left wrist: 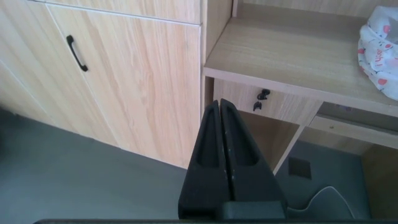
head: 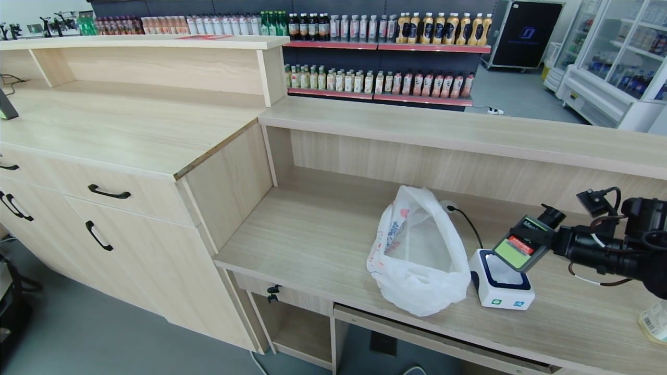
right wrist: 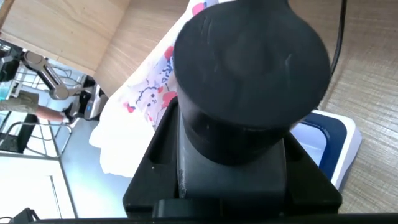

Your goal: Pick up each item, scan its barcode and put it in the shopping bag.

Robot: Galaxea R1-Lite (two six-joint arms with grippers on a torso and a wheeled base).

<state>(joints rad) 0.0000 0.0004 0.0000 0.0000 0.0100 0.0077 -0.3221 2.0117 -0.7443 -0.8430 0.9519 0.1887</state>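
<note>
One dark bottle [head: 522, 243], green-and-red face, pinched by right end effector [head: 548, 232] over scanner [head: 503, 291].

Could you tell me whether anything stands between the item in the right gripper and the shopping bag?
Nothing visible does. The right gripper holds the green-labelled container over the barcode scanner, and the white shopping bag stands directly beside the scanner on the robot's left, mouth open.
</note>
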